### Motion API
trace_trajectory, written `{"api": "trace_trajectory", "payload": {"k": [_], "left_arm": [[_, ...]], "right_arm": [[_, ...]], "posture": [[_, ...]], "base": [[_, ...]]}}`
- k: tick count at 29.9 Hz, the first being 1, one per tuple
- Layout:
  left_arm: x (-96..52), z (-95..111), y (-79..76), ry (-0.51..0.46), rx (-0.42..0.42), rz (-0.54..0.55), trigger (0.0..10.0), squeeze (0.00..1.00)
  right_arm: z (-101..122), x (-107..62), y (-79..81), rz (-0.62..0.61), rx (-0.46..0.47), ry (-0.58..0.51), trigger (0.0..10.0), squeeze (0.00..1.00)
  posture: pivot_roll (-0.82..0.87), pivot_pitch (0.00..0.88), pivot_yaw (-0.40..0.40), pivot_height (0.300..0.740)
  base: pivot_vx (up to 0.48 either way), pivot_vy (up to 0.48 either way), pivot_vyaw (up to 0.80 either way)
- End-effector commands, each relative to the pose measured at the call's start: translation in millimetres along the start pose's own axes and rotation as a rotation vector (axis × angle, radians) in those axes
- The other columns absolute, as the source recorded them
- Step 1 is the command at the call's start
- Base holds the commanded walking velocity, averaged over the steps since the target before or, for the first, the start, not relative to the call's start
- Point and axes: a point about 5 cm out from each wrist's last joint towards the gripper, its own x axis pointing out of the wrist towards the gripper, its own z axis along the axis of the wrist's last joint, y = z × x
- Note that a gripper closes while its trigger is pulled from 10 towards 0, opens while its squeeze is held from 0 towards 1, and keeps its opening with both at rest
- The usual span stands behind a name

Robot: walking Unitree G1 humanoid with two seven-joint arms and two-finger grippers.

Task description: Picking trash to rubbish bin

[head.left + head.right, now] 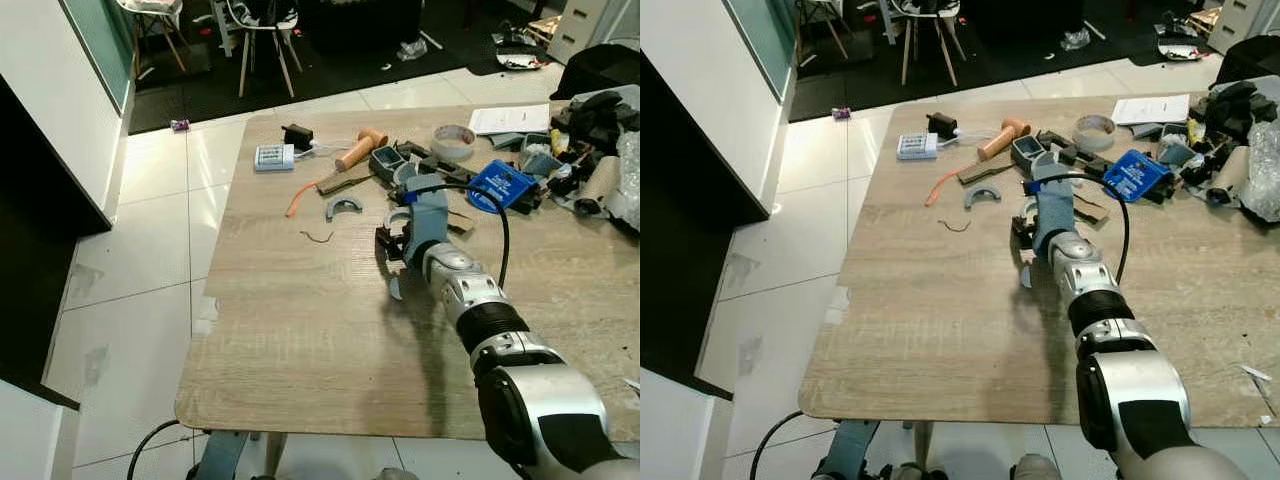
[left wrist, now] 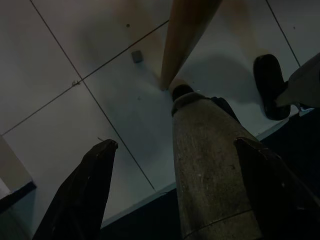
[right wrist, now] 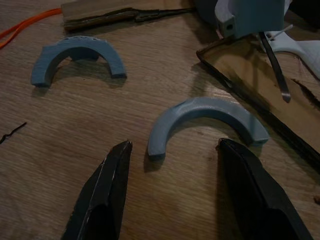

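Our right gripper (image 3: 172,192) hovered low over the pale wood-grain desk (image 1: 300,330), its black fingers (image 3: 102,195) spread wide with nothing between them, one on either side of the left leg of the nearer grey-blue plastic arch-shaped piece (image 3: 205,122), which lay flat and untouched just ahead of the fingertips. We judged this to be the reach for that scrap: to do it well, we would push forward until the arch sat squarely between the fingers, drop until the tips nearly brushed the desk, then close across its narrow band, keeping clear of the flat dark-edged brown strip (image 3: 260,107) just beside it. A second grey-blue arch (image 3: 77,57) lay near, further on. Our left gripper (image 2: 175,195) hung idle below the desk over the pale tiled floor (image 2: 60,75), fingers likewise apart and empty. We could make out no rubbish bin, nor any container holding anything.
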Motion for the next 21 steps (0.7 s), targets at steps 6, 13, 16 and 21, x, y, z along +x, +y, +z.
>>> {"api": "trace_trajectory", "payload": {"k": [6, 13, 16, 21], "left_arm": [[-10.4, -38.5, -2.3, 0.134, 0.013, -0.030, 10.0, 0.00], [-9.6, -35.3, -1.0, 0.123, 0.016, -0.028, 10.0, 0.00], [-9.7, -35.5, -1.0, 0.122, 0.016, -0.028, 10.0, 0.00], [-9.8, -35.8, -1.6, 0.120, 0.013, -0.031, 10.0, 0.00]], "right_arm": [[-12.0, 0.0, 4.4, 0.002, 0.038, 0.045, 10.0, 0.00], [-9.6, 0.1, 1.5, -0.016, 0.042, 0.039, 4.8, 0.00], [-8.4, 0.0, 0.0, -0.022, 0.043, 0.035, 0.0, 0.00], [-3.9, 0.0, -4.5, -0.041, 0.050, 0.021, 0.0, 0.00]], "posture": [[-0.10, 0.172, 0.104, 0.740], [-0.10, 0.175, 0.105, 0.740], [-0.10, 0.175, 0.106, 0.740], [-0.10, 0.172, 0.105, 0.740]], "base": [[0.000, 0.000, 0.00], [0.000, 0.000, 0.00], [0.000, 0.000, 0.00], [0.000, 0.000, 0.00]]}}
